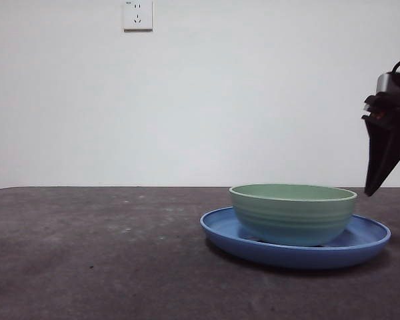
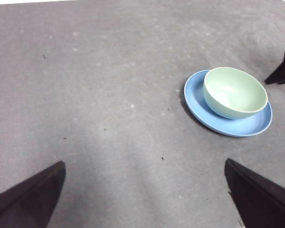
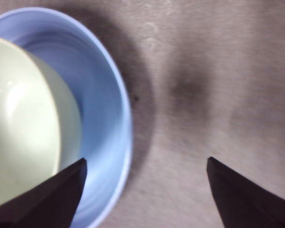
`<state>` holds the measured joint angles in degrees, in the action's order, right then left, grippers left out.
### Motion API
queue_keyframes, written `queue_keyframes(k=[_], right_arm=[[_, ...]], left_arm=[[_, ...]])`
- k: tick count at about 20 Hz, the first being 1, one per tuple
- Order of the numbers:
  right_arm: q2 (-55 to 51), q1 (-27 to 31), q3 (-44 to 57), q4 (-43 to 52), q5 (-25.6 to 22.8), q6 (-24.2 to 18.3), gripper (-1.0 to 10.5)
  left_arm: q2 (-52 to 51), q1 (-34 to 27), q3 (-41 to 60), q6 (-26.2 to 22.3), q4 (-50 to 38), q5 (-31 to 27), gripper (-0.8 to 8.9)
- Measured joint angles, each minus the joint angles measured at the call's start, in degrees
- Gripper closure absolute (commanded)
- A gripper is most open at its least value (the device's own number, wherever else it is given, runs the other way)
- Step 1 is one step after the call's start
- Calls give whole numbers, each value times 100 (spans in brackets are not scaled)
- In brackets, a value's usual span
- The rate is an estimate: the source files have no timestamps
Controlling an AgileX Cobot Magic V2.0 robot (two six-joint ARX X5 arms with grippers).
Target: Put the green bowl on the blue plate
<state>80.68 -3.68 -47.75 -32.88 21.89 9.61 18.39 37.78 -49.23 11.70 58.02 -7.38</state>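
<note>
The green bowl stands upright inside the blue plate at the right of the table; both also show in the left wrist view, bowl on plate. My right gripper hangs open just above and to the right of the plate's rim, holding nothing; from its wrist camera the bowl and plate lie beside one jaw, and the other jaw is over bare table. My left gripper is open, high above the table and well away from the plate.
The dark grey table stretches to the left of the plate. A white wall with a socket stands behind it. The right gripper's tip shows beside the plate in the left wrist view.
</note>
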Motion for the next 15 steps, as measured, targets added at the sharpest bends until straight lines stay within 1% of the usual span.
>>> queue_keyframes(k=[3, 6, 11, 13, 15], right_arm=[[369, 44, 0, 236, 470, -42, 574], [553, 74, 0, 358, 509, -44, 634], [715, 92, 0, 450, 544, -83, 662], [837, 92, 0, 503, 706, -90, 675], [905, 92, 0, 538, 761, -118, 680]], left_arm=[[0, 0, 0, 0, 2, 0, 126], [0, 0, 0, 0, 0, 0, 126], [0, 0, 0, 0, 0, 0, 125], [0, 0, 0, 0, 0, 0, 126], [2, 0, 0, 0, 0, 0, 126]])
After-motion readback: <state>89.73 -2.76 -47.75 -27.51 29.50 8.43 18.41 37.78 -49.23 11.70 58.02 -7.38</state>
